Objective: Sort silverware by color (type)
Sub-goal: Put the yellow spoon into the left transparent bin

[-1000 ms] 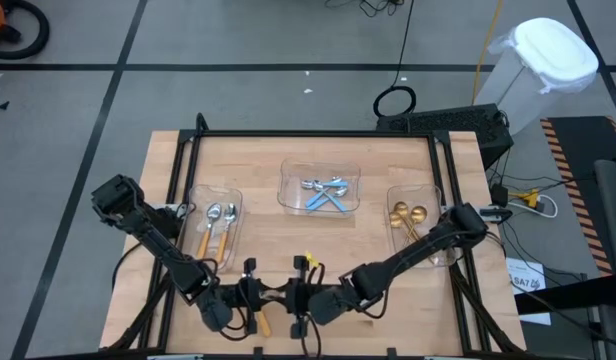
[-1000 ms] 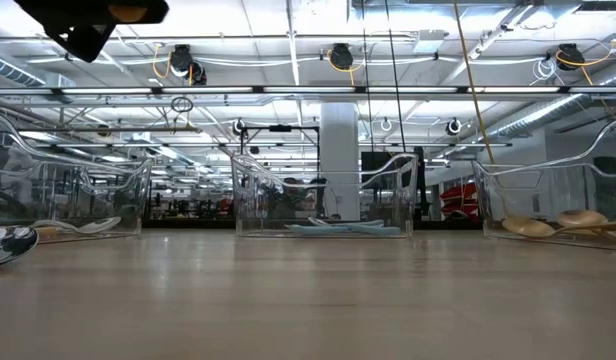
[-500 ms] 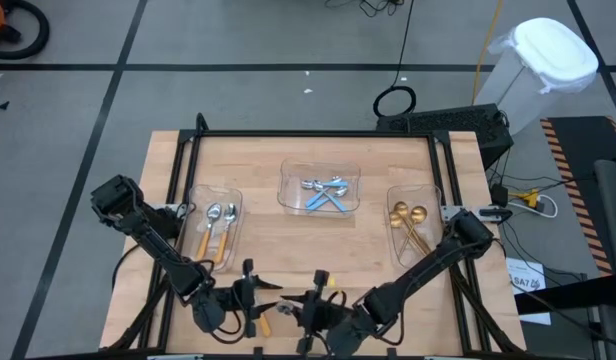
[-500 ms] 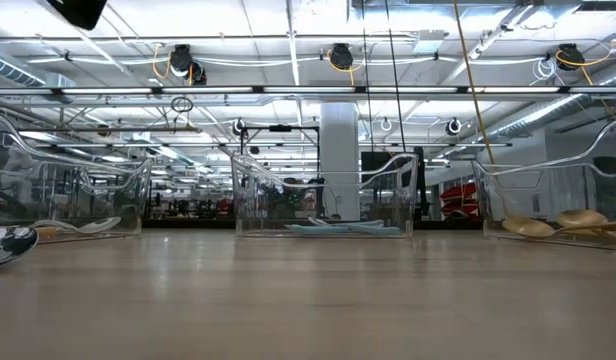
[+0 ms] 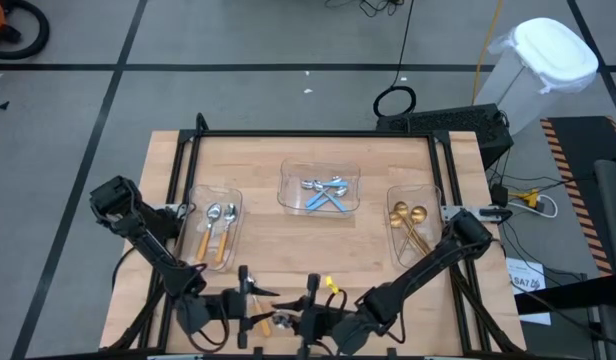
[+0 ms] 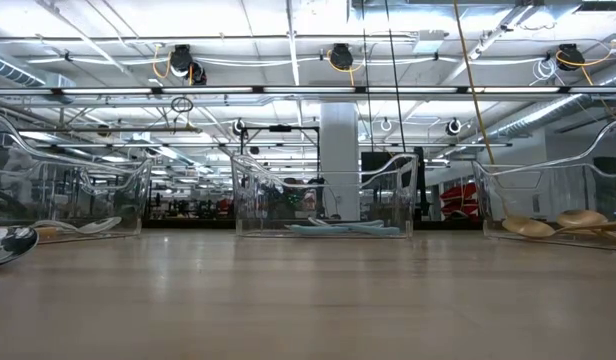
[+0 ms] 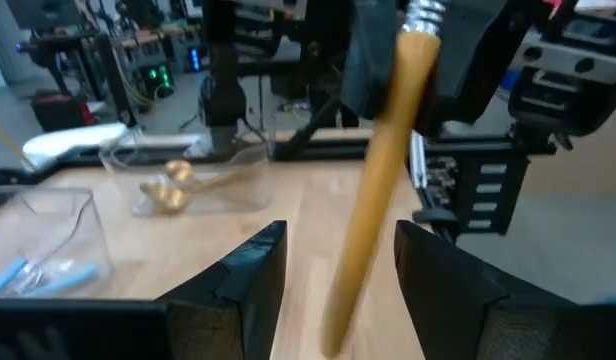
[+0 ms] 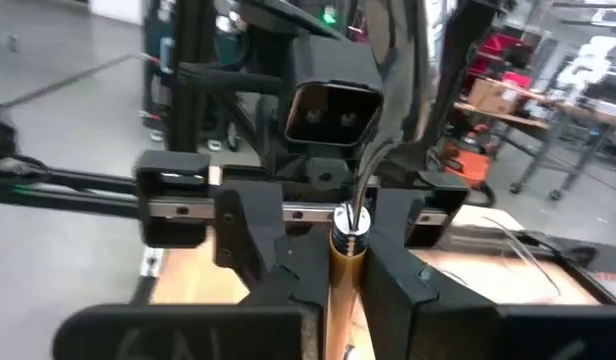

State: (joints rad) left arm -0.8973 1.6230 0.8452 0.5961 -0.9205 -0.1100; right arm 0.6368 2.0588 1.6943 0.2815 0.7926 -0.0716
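An orange-handled spoon (image 5: 271, 321) hangs above the table's near edge between my two grippers. My right gripper (image 8: 346, 250) is shut on it. My left gripper (image 7: 338, 270) stands open; its fingers flank the orange handle (image 7: 373, 200) without touching it. Other silverware lies in three clear trays: orange-handled spoons in the left tray (image 5: 213, 228), blue-handled ones in the middle tray (image 5: 320, 190), gold ones in the right tray (image 5: 411, 226). At the low view's left edge a silver spoon bowl (image 6: 8, 243) rests on the table. My right gripper pinches the orange handle at its upper end, just below the silver neck (image 8: 350, 222), between its two fingers (image 8: 288, 270). The fingers come level from the table's right side. The spoon is lifted clear, and its handle (image 7: 388, 120) slants down toward my left gripper.
A black frame (image 5: 318, 134) runs along the table's far and side edges. Bare wood (image 5: 308, 245) lies between the trays and the grippers. A white bin (image 5: 543, 60) and cables stand on the floor beyond the far right corner.
My left gripper has opened and let go of the spoon's handle, then risen a little. My right gripper keeps the spoon and has gone toward the near edge. A dark gripper part has left the top of the low view.
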